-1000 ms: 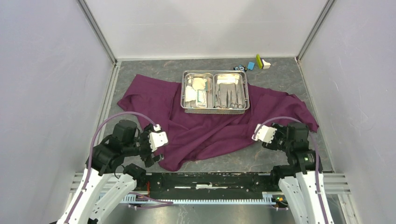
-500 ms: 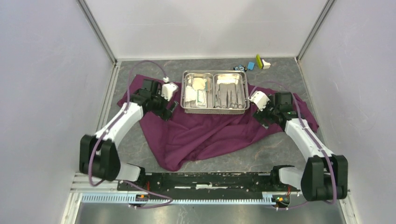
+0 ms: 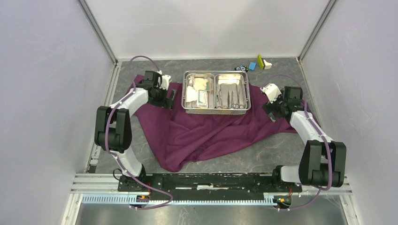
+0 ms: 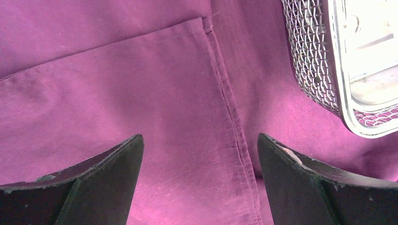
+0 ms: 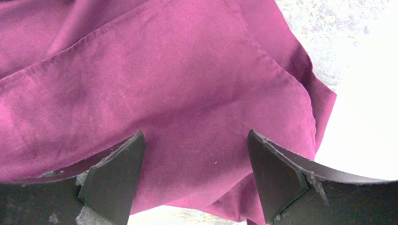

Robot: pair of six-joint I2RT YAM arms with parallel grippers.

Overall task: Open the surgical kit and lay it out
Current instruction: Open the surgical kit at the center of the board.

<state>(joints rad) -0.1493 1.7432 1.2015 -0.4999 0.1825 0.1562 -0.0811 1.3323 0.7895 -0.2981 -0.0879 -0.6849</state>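
The plum-purple cloth (image 3: 211,131) lies spread and rumpled on the table, with the steel two-compartment tray (image 3: 216,110) standing on its far half. Gauze pads (image 3: 201,84) and a white packet (image 3: 190,95) fill the tray's left compartment. Slim steel instruments (image 3: 231,98) lie in the right one. My left gripper (image 3: 170,99) hovers open just left of the tray. Its wrist view shows the left gripper (image 4: 199,136) over the cloth's hem (image 4: 230,103), beside the tray's mesh wall (image 4: 314,70). My right gripper (image 3: 272,110) stands open over the cloth right of the tray. The right gripper (image 5: 195,132) has only cloth (image 5: 164,70) below it.
Small blue (image 3: 252,66) and yellow-green (image 3: 259,61) blocks and a white piece (image 3: 267,64) sit at the back right. Grey walls enclose the table on three sides. The black rail (image 3: 211,180) with the arm bases runs along the near edge.
Both arms have stretched from near their bases out to the tray's two sides. The right gripper's jaws have spread wider. The tray has not moved.
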